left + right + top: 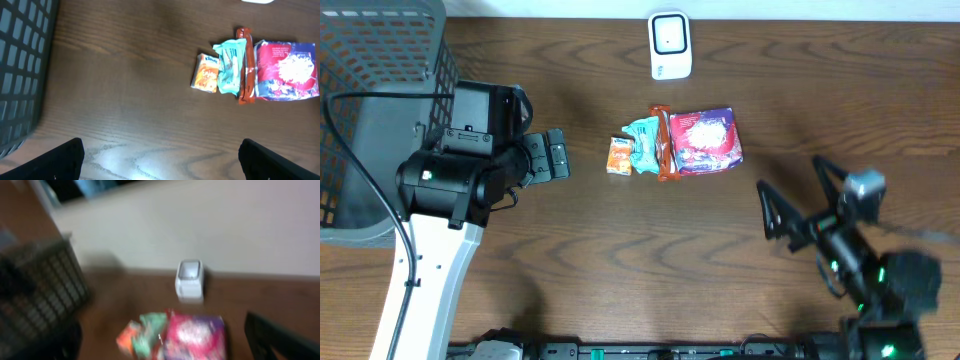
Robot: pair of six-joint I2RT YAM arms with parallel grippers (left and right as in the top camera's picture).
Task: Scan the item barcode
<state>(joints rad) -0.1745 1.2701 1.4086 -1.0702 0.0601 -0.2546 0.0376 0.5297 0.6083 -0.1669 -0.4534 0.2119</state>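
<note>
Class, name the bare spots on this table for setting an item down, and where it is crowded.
Bare wood: between basket and scanner; right of the purple bag; in front of the packets, between left gripper and right gripper. Crowded: packets bunched against the bag.

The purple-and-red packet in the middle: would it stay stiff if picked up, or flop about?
Probably floppy: the purple-and-red packet looks like a thin printed film pouch. It is likely light for its size, since it lies low and flat. If pushed, it should slide rather than roll or tip, having no round or tall side.
</note>
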